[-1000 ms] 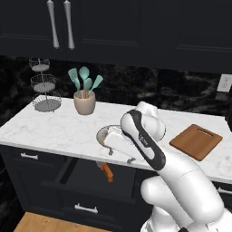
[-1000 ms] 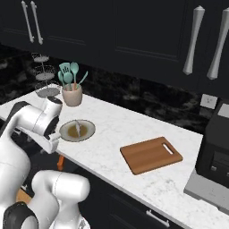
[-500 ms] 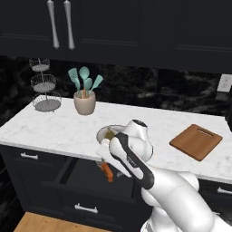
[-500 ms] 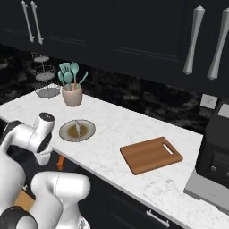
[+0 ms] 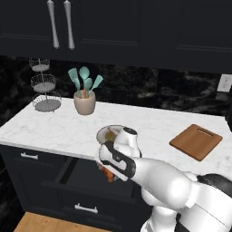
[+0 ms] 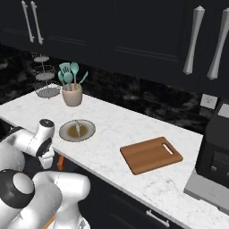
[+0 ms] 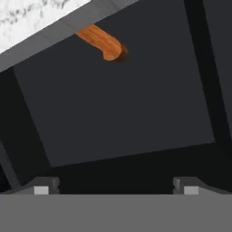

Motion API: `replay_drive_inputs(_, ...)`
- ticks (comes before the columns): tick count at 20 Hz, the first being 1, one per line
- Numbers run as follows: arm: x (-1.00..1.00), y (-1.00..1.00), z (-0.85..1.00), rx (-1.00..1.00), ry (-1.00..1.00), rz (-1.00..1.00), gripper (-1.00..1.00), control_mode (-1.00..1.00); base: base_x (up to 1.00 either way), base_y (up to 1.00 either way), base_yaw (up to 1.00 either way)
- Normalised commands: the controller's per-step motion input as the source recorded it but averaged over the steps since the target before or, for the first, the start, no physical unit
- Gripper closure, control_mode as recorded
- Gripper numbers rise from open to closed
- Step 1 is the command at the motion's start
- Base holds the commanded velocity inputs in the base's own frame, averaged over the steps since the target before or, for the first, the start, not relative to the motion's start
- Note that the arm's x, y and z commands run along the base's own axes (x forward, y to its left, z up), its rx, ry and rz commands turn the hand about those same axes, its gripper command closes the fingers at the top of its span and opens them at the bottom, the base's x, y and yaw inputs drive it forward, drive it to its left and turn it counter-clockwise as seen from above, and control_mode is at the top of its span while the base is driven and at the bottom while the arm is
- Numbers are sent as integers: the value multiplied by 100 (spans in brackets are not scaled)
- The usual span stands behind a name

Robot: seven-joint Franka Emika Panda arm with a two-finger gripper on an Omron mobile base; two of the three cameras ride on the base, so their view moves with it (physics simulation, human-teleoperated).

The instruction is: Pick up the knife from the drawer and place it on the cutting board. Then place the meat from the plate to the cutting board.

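Low now: fingers [image 7: 41, 186] spread fully wide, empty, poised over the dark grey inside of the drawer [image 7: 118, 104], touching nothing. Knife [image 7: 100, 41]: orange-brown handle end lies on the drawer floor, well apart from the fingers, the rest hidden under the desk [image 7: 31, 16] edge. Left base view: handle shows as an orange bit just below the wrist; drawer stands pulled out under the desk front. Plate [image 6: 77, 130] on the desk just above the drawer, near the front edge; meat [image 6: 78, 128], thin and pale, lies across its brownish centre. Cutting board [image 6: 151, 154] further along the desk from the plate, well apart, slot handle at its far end. Beige utensil cup [image 6: 72, 95] with teal spatulas behind the plate; wire tiered stand [image 5: 45, 90] beyond the cup
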Motion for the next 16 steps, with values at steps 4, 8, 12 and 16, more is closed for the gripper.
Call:
replay_drive_inputs(4, 2, 31, -25, -20, 1, 11, -100, -100, 0, 0, 0)
replay_drive_inputs(8, 0, 6, -19, -5, 0, 9, -100, -100, 0, 0, 0)
replay_drive_inputs(12, 0, 0, -11, 0, 0, 7, -100, -100, 0, 0, 0)
replay_drive_inputs(16, 0, 0, -28, 0, 0, 5, -100, -100, 0, 0, 0)
